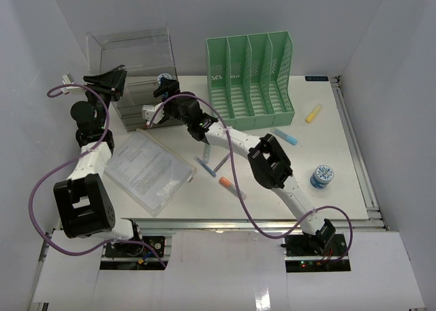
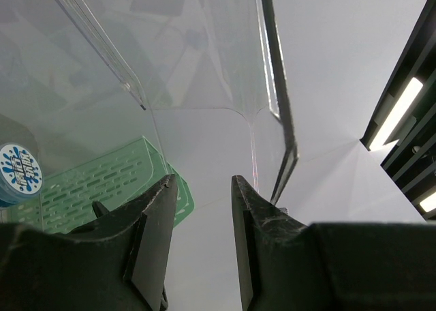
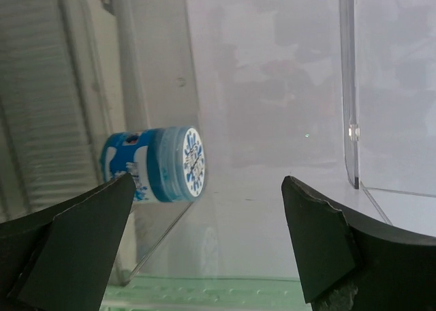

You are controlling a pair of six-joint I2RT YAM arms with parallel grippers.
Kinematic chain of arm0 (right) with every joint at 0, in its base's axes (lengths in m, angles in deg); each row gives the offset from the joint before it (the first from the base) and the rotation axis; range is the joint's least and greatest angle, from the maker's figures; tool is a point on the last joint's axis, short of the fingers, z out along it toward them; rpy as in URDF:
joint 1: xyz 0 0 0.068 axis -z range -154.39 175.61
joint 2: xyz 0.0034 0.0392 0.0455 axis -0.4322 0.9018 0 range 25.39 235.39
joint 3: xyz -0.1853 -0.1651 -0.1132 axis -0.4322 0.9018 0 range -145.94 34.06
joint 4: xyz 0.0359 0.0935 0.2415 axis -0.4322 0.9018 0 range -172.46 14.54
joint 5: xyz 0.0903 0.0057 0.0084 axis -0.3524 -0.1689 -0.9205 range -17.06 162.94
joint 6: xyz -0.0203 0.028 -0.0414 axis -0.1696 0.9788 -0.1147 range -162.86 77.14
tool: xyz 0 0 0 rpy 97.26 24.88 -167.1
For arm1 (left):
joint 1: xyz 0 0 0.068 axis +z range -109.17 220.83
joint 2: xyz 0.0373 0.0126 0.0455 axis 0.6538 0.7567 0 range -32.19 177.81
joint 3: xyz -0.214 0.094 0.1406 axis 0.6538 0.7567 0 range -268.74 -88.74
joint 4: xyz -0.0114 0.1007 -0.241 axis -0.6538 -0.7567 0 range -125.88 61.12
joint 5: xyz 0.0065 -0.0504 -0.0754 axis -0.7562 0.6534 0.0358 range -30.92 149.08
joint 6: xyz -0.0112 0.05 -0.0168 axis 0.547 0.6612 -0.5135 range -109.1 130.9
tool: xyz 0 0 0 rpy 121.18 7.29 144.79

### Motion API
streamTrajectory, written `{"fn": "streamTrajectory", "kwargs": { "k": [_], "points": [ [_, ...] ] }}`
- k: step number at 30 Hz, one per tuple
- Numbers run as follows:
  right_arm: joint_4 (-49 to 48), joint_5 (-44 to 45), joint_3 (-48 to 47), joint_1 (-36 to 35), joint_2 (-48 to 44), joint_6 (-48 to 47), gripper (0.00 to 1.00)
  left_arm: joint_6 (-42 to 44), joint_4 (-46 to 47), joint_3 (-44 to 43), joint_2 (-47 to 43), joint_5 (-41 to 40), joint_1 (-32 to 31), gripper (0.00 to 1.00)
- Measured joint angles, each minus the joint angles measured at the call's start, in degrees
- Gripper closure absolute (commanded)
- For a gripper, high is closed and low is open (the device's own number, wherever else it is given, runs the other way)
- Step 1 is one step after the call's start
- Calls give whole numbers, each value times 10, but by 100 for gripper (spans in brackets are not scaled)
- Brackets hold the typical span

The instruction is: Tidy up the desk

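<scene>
- Top external view shows you the large flat white desk (image 1: 327, 147) filling the middle of the frame. A clear plastic box (image 1: 133, 48) stands at upper left and a green slotted file rack (image 1: 248, 72) at upper centre.
- Both arms reach to the clear box. The left gripper (image 1: 109, 82) is at its left side and the right gripper (image 1: 165, 91) at its right front.
- Done, as I judge it: one small blue-and-white round tub (image 3: 160, 164) stands upright, apparently inside the clear box.
- Left to tidy on the desk:
  - a second blue-and-white tub (image 1: 321, 176) at right
  - a yellow marker (image 1: 313, 113)
  - a light-blue marker (image 1: 286, 137)
  - an orange marker (image 1: 227, 184)
  - a blue pen (image 1: 204, 166) and a purple pen (image 1: 221, 162) at centre
  - a clear sleeve of papers (image 1: 148, 169) at lower left
- You look to be early in the job.
- Right wrist view gives what the top view cannot: the right jaws stand wide apart and grip nothing. The tub sits just past the fingertip at the left of the frame.
- Left wrist view shows the left jaws about half apart, with clear box walls filling the upper frame. Nothing plainly shows between them, but clear plastic is hard to see. You cannot tell whether they pinch a wall.
</scene>
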Motion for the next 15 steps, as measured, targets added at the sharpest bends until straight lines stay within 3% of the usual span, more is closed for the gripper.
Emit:
{"fn": "streamTrajectory", "kwargs": {
  "k": [8,15],
  "points": [
    [98,-86,149,-19,-187,23,7,-6,0,-1,0,1,0,52],
    [401,-254,191,-39,-382,26,2,-6,-1,-1,0,1,0,51]
  ]
}}
